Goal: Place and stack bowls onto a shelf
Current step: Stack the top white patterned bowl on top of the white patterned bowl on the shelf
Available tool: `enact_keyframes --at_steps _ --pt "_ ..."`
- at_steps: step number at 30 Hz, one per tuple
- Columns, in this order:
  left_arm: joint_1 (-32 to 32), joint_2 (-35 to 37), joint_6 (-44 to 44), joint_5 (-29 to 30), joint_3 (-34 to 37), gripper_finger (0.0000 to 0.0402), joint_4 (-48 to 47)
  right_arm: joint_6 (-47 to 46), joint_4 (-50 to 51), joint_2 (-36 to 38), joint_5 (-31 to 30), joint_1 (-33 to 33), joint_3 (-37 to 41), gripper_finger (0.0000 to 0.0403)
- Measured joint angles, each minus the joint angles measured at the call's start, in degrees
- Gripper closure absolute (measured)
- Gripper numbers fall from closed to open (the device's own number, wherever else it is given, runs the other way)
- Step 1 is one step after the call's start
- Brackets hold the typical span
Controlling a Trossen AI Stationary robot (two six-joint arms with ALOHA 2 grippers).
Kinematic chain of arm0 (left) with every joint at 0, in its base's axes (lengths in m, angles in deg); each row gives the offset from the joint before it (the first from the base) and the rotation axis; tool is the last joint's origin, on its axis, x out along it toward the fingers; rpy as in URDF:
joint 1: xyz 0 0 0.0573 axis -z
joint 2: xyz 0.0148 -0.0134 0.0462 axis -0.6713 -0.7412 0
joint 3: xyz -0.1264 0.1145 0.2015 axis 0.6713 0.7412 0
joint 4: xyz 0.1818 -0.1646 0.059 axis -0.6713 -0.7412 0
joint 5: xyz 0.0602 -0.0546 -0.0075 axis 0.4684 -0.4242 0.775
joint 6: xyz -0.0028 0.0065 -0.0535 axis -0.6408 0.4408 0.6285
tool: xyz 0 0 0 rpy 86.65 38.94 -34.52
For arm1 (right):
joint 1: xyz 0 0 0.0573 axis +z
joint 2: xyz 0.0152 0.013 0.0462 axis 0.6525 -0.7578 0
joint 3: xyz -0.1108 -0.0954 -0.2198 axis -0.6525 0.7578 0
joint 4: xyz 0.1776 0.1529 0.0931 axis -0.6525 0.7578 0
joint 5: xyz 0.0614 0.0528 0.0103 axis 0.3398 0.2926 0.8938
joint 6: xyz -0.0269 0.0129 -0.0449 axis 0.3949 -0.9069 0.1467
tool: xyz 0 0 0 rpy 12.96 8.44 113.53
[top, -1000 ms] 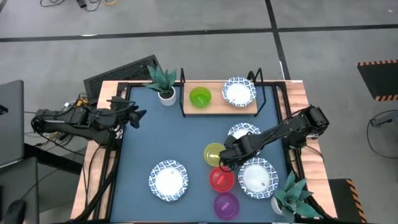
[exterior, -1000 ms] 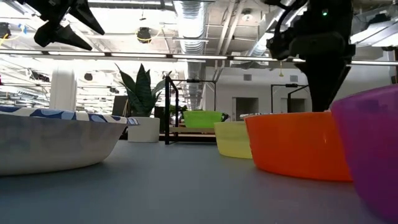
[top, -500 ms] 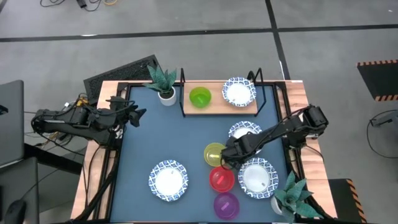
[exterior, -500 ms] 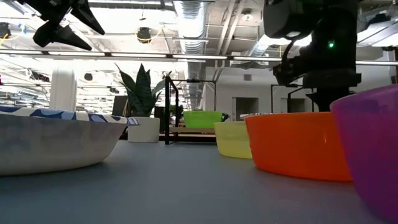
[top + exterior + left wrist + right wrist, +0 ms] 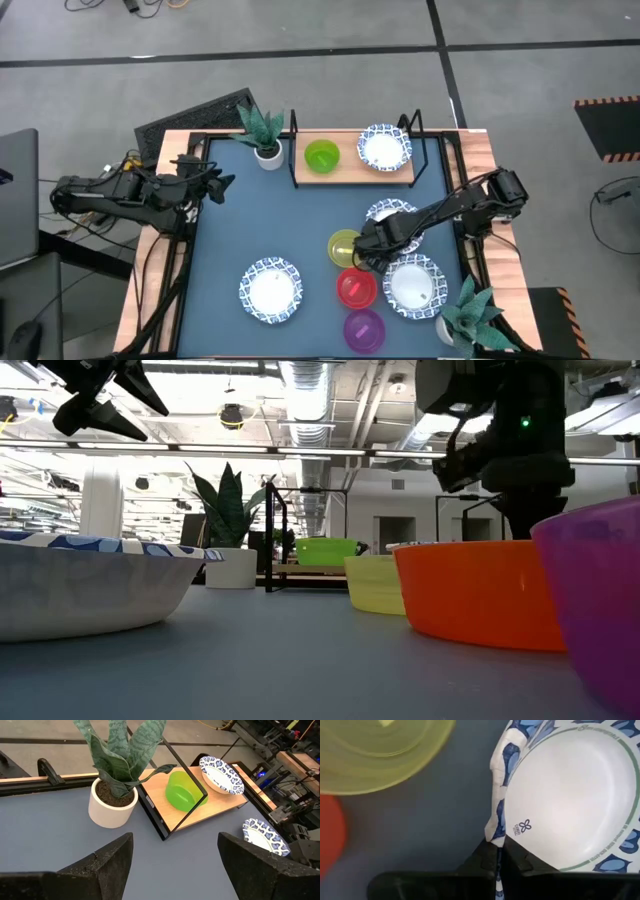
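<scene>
1. The right tool (image 5: 368, 250) is low over the tabletop (image 5: 250, 225), its fingers (image 5: 490, 856) pinched on the rim of a blue-rimmed white bowl (image 5: 570, 800).
2. That bowl (image 5: 392, 213) sits just beside the yellow bowl (image 5: 343, 246); the red bowl (image 5: 355, 288), purple bowl (image 5: 363, 328) and another patterned bowl (image 5: 412, 284) lie nearby.
3. A fourth patterned bowl (image 5: 270, 290) rests well apart.
4. On the shelf (image 5: 350, 172) stand a green bowl (image 5: 321, 156) and a patterned bowl (image 5: 384, 147).
5. The left tool (image 5: 222, 183) hangs spread wide at the tabletop's edge, near a potted plant (image 5: 263, 130).
</scene>
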Motion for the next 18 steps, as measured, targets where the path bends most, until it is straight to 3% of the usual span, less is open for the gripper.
enact_keyframes --at_steps 10,18 --pt "0.0 0.0 -0.4 0.2 0.0 0.0127 0.0 5.9 6.4 1.4 4.4 -1.4 -11.8 0.038" --pt "0.0 0.0 -0.4 0.2 0.0 0.0127 0.0 14.6 8.9 8.4 13.9 -6.2 -24.7 0.038"
